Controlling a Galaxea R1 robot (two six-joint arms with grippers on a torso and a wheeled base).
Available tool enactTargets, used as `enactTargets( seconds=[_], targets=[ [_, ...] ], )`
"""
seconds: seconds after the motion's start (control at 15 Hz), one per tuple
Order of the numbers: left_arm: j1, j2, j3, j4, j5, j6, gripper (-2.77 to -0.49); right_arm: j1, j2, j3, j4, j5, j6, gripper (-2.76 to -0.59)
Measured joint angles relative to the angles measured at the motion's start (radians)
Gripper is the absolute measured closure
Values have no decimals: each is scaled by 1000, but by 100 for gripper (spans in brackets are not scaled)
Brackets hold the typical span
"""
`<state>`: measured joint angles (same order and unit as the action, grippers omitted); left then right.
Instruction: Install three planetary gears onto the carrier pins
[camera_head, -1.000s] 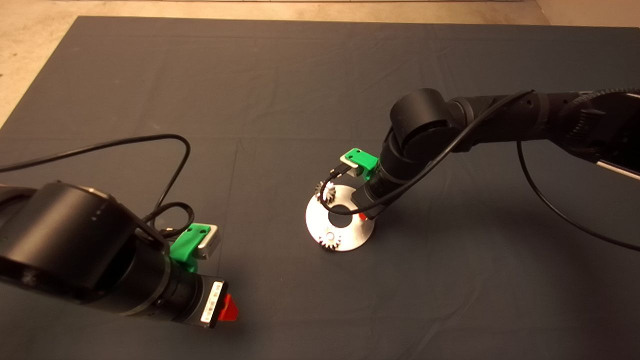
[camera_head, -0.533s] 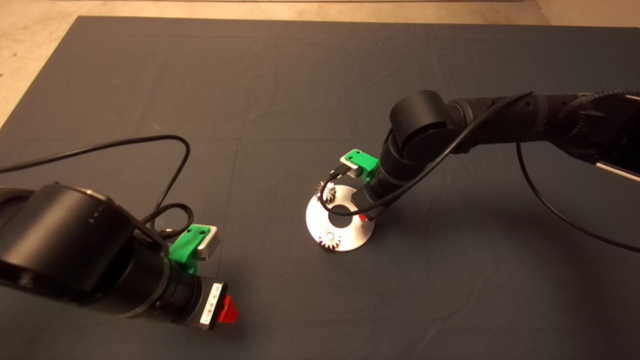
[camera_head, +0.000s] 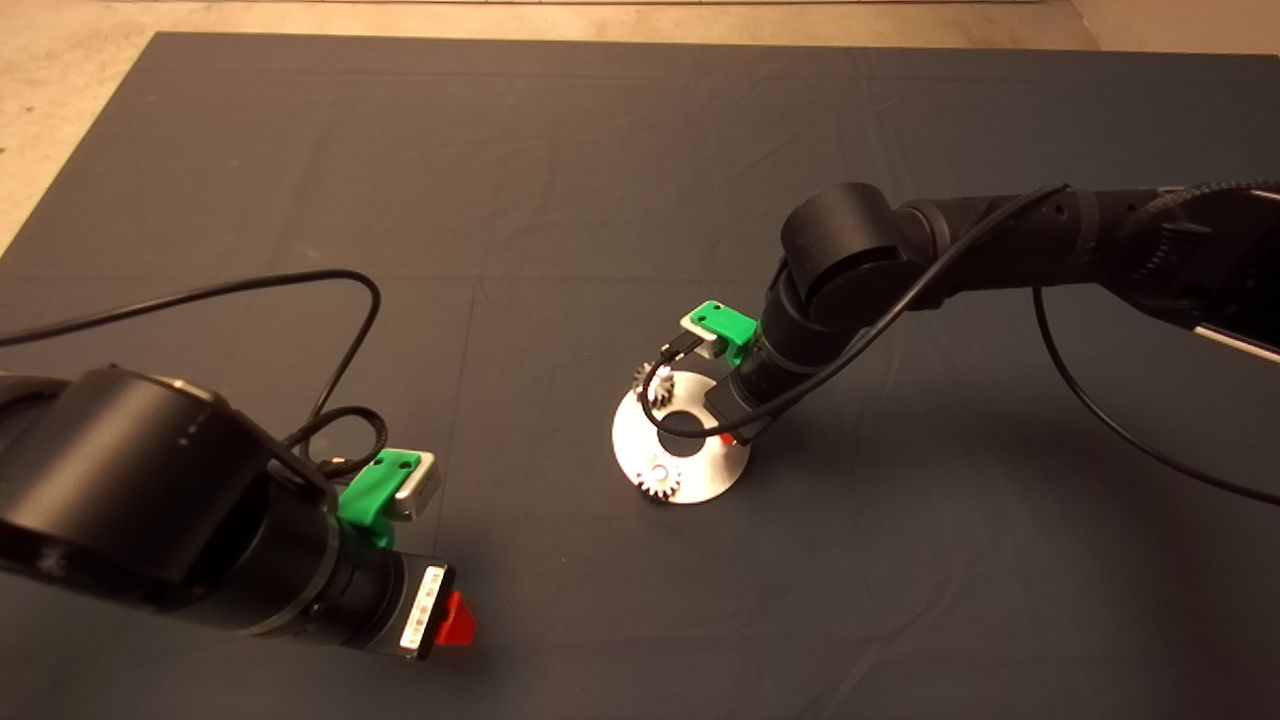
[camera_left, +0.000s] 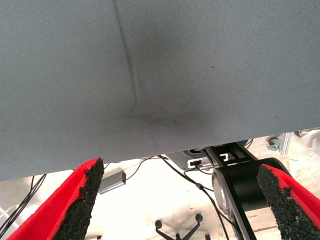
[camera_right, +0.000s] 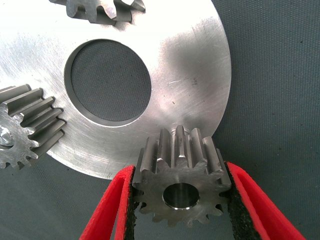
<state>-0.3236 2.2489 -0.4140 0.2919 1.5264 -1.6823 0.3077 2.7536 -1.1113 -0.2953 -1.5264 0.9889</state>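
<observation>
The flat silver disc (camera_head: 700, 470) lies mid-mat. Two planetary gears sit on its carrier pins, one at the near rim (camera_head: 660, 481) and one at the far-left rim (camera_head: 648, 380). My right gripper (camera_head: 737, 432) is at the disc's right rim. In the right wrist view it (camera_right: 180, 205) is shut on the third gear (camera_right: 181, 187), held over the disc's edge (camera_right: 195, 75). The pin below this gear is hidden. The other two gears (camera_right: 27, 125) (camera_right: 100, 10) show there too. My left gripper (camera_head: 455, 618) is parked at the lower left, open and empty (camera_left: 182, 200).
A black cable (camera_head: 340, 290) loops over the mat by the left arm. The right arm (camera_head: 840, 240) reaches in over the mat's right half. In the left wrist view, a floor with cables and a black stand (camera_left: 245, 185) shows past the mat's edge.
The right arm has sunk very slightly, with the gear still in its gripper at the disc's right rim. The left arm has not moved.
</observation>
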Motion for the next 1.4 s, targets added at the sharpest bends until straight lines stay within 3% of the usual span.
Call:
enactTargets(
  seconds=[0.67, 0.87, 1.2, 1.27, 1.4],
  targets=[
    [0, 0, 0, 0, 0, 0, -219, 0, 0, 3, 0, -2, 0, -114],
    [0, 0, 0, 0, 0, 0, -219, 0, -2, 14, 0, -11, 0, -119],
    [0, 0, 0, 0, 0, 0, -219, 2, -9, 26, 1, -6, 3, -142],
    [0, 0, 0, 0, 0, -1, -219, 12, -14, 34, 9, -6, 4, -145],
    [0, 0, 2, 0, 0, -3, -219, 66, -20, 46, 36, -7, 14, -158]
  ],
)
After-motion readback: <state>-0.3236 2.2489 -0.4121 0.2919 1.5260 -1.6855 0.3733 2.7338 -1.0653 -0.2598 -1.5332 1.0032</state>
